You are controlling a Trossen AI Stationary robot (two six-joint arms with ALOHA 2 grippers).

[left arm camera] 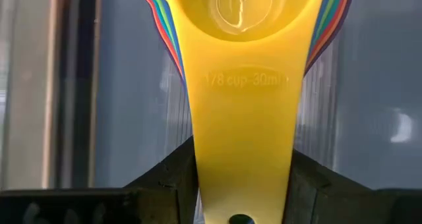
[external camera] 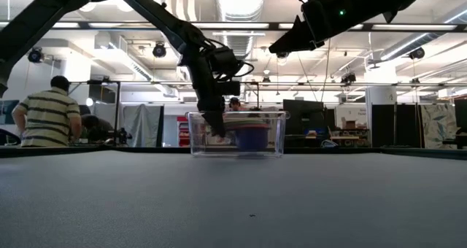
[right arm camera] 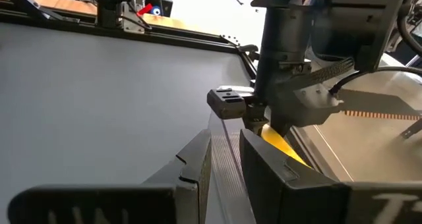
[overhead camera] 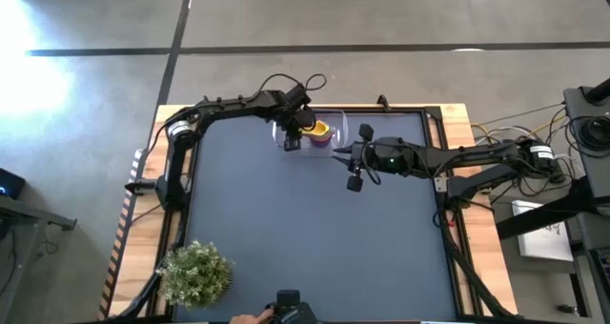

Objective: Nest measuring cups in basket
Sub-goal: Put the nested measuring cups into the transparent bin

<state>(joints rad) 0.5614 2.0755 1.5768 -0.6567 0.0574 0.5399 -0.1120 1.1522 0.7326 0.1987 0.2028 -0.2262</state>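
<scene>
The clear basket (overhead camera: 335,115) stands at the table's far middle; it also shows in the low view (external camera: 200,143). The nested cups (external camera: 252,136) lie inside it, purple outermost. Their coloured rims (left arm camera: 163,23) fan out under the yellow cup (left arm camera: 241,26), which lies on top. My left gripper (overhead camera: 293,133) reaches down into the basket's left part and is opening around the yellow cup's handle. My right gripper (overhead camera: 345,158) hovers high above the table, just right of the basket. Its fingers (right arm camera: 198,161) are empty, with a narrow gap between them. My left gripper is opening around the yellow cup's flat handle (left arm camera: 241,155) near its free end, one finger (left arm camera: 165,184) by each long edge. The fingers come steeply from above and lie along the handle. The cup's bowl rests in the stack of nested cups inside the basket.
A small green potted plant (overhead camera: 195,272) stands at the table's near left corner. A raised black border (overhead camera: 456,114) frames the grey mat. A person in a striped shirt (external camera: 47,117) is in the room beyond the far edge. The mat in front of the basket is open.
</scene>
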